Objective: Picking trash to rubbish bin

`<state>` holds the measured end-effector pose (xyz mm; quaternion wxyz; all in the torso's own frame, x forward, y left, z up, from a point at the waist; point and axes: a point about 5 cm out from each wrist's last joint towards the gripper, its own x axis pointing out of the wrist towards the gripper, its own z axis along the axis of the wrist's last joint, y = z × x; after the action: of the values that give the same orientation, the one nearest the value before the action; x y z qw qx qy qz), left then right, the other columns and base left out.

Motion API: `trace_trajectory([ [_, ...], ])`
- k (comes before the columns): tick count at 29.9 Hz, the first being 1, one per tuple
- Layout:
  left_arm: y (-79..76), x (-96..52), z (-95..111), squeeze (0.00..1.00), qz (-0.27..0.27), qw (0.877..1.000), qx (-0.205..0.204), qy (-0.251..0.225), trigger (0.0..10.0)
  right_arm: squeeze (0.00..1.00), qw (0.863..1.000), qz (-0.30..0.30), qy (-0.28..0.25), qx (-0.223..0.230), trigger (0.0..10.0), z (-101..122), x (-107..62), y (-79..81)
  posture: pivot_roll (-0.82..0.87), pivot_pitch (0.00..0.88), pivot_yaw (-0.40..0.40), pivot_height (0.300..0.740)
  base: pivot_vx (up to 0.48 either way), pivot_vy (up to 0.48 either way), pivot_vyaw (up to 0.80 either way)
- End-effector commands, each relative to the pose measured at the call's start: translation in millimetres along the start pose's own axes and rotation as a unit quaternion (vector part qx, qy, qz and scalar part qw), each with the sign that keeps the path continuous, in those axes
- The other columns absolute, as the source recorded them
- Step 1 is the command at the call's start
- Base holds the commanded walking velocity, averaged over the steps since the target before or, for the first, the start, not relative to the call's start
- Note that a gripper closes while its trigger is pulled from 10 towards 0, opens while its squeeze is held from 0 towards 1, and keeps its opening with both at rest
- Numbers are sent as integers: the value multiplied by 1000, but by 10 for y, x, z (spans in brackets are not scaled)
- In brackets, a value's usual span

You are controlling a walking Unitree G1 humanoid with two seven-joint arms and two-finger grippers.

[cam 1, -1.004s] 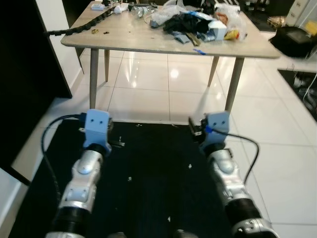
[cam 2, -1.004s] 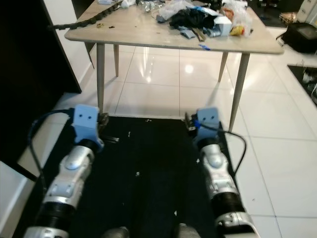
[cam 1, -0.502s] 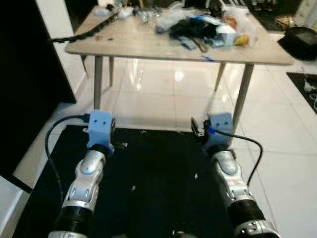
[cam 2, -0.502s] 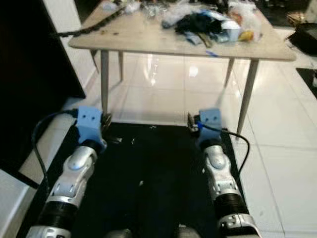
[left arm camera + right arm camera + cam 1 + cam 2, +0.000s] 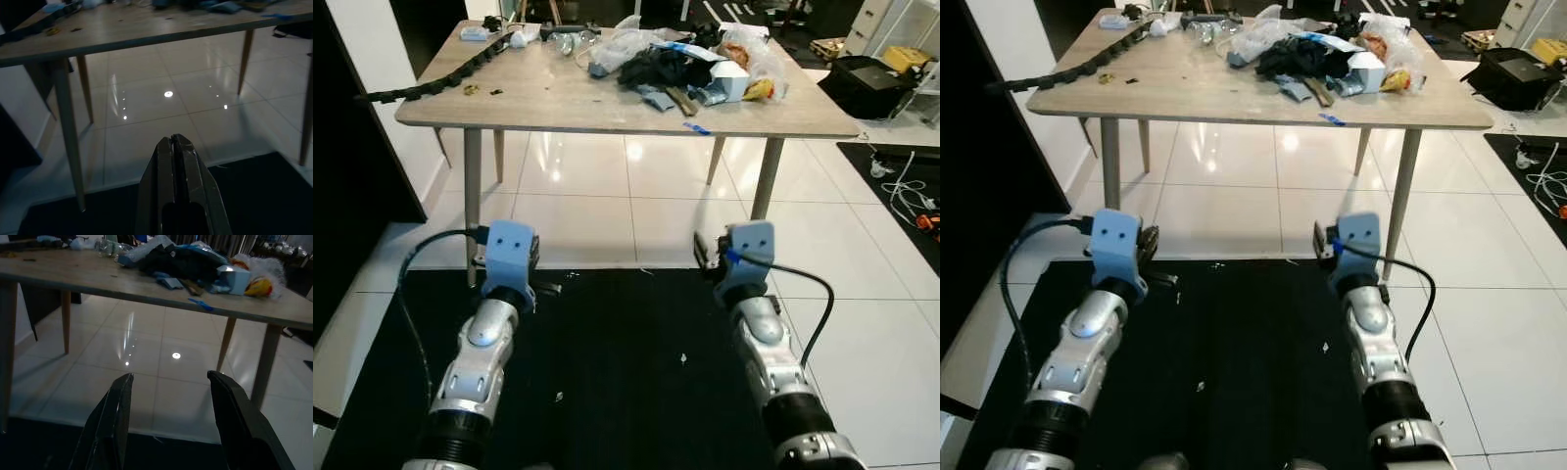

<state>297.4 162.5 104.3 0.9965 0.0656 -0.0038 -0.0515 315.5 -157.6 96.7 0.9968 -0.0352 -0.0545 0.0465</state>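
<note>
A pile of trash [image 5: 685, 64] lies right of centre on a light wooden table [image 5: 558, 103]: clear plastic bags, dark crumpled stuff, a pale blue carton [image 5: 234, 278] and a yellow wrapper [image 5: 759, 90]. Both arms are held out low in front of me, short of the table, over a black mat. My left gripper [image 5: 174, 138] is shut with nothing in it and points under the table's edge. My right gripper [image 5: 168, 377] is open and empty, facing the table's right legs and the trash above.
A black mat [image 5: 617, 362] with small white scraps [image 5: 682, 358] covers the floor beneath my arms. Glossy white tiles [image 5: 607, 196] run under the table. A dark panel [image 5: 352, 147] stands at left. A black case [image 5: 867, 83] and cables [image 5: 901, 181] lie at right.
The whole picture has shifted, so the camera moved; more of the tabletop and the room at right shows now. Both arms hold the same pose, and the grippers are unchanged.
</note>
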Motion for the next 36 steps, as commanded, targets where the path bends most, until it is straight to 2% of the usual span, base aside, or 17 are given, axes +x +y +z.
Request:
trace_trajectory([
  [1,-9,-12,-7,0,-2,1000,2,2,10000,0,1000,8,1,-2,10000,2,8,36,41,1,-45,740,270,0,0],
  [17,-32,-3,-2,0,-1,1000,-1,1,10000,0,1000,5,4,-1,10000,-1,10,13,37,7,-50,740,269,0,0],
  [20,-32,-3,1,0,-1,1000,0,1,10000,0,1000,5,5,0,10000,-2,9,10,34,9,-50,740,266,0,-800],
  [32,-30,0,4,0,2,1000,1,1,10000,0,1000,0,7,-1,10000,-5,10,-13,34,12,-51,740,267,0,0],
  [36,-31,1,5,0,2,1000,1,1,10000,0,1000,0,11,-4,10000,-14,9,-14,34,12,-51,740,267,0,-800],
])
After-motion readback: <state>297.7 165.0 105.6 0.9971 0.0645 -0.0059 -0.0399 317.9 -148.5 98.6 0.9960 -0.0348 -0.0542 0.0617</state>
